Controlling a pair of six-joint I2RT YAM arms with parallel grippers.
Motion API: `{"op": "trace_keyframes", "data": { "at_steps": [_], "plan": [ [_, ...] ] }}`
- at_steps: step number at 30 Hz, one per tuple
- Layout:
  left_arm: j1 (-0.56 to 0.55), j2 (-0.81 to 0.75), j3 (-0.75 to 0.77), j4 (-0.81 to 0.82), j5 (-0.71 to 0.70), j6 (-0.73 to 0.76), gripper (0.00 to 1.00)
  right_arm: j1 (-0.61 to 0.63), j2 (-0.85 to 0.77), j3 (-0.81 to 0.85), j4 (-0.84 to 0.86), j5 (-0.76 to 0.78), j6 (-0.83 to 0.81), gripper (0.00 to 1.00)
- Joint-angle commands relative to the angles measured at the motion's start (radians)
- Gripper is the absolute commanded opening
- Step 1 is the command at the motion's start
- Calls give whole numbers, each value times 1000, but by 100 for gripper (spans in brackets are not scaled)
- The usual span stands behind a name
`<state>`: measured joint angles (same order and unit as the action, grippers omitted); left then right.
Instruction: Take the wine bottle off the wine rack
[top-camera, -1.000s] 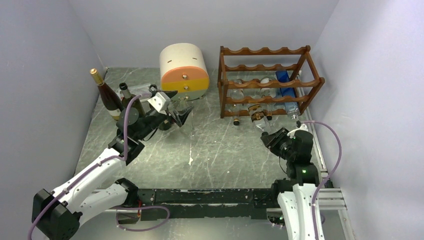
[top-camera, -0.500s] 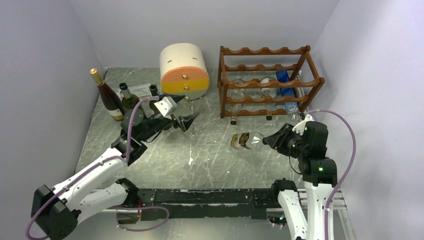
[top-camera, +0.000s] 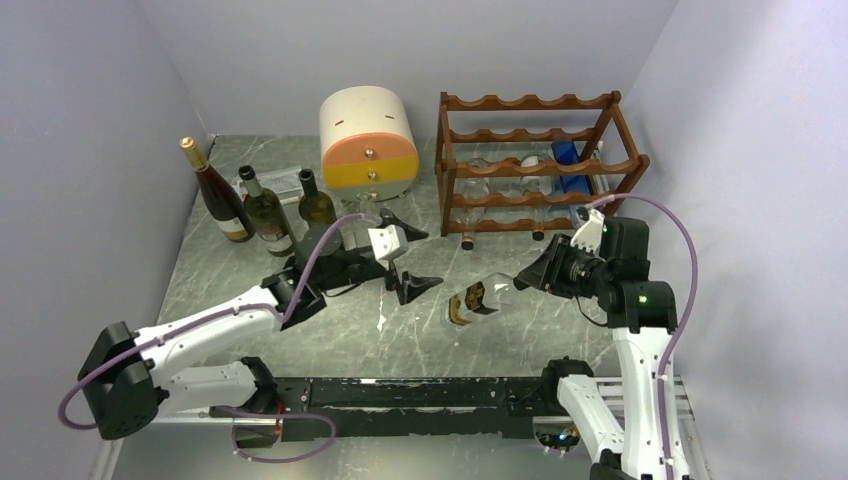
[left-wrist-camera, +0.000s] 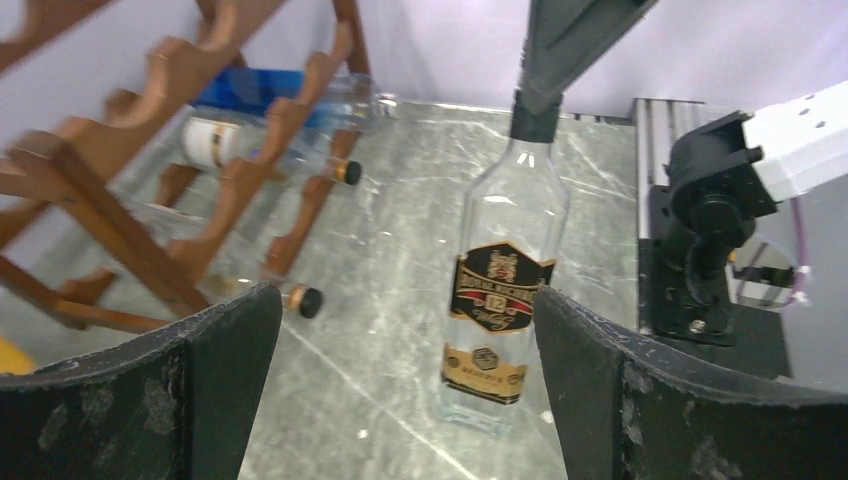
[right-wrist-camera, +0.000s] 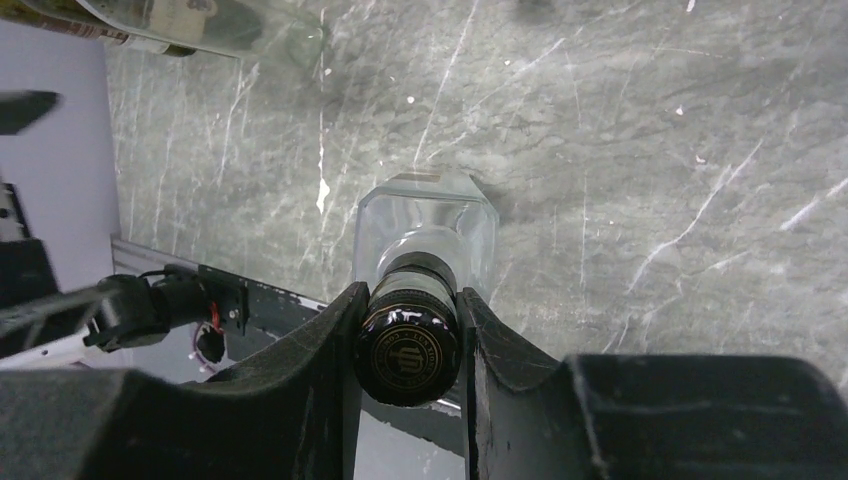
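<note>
Right tool (right-wrist-camera: 410, 345), clamped on the capped neck of the wine bottle (right-wrist-camera: 425, 215), carries it tilted over the counter (right-wrist-camera: 650, 150), clear of the wine rack (top-camera: 540, 165). Left tool (left-wrist-camera: 405, 340) gapes wide, empty, facing the label (left-wrist-camera: 500, 285). We judge the neck-only grip may let the body swing or slip; a mistimed left approach could knock it.

Plain pale lilac walls closed the scene in: a back wall (top-camera: 400, 50), a left wall (top-camera: 80, 150) and a right wall (top-camera: 750, 150). The tabletop (top-camera: 500, 345) was grey-green marble with white veins (some like scratches). A rounded cream-and-orange drawer unit (top-camera: 368, 140) stood at the back. Light was soft and even, shadows faint.
</note>
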<state>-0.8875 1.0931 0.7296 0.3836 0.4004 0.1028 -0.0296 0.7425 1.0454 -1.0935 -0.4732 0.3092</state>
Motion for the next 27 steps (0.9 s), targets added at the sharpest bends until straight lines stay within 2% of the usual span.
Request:
{"op": "trace_keyframes", "data": {
  "at_steps": [1,6,9,13,18,27],
  "plan": [
    [-55,68,50,56,-29,-133,100,9,13,85,78,-116,9,0],
    [-123,166,141,-19,-74,-143,100,10,48,108,77,-123,13,0],
    [-172,233,199,-74,-153,-123,100,10,80,144,58,-116,6,0],
    [-190,350,336,-193,-214,-138,100,12,95,150,61,-108,1,0],
    [-200,478,458,-261,-121,-108,100,14,104,138,70,-119,-10,0],
    [-227,638,569,-315,2,-8,98,18,108,135,65,-129,-39,0]
  ]
}}
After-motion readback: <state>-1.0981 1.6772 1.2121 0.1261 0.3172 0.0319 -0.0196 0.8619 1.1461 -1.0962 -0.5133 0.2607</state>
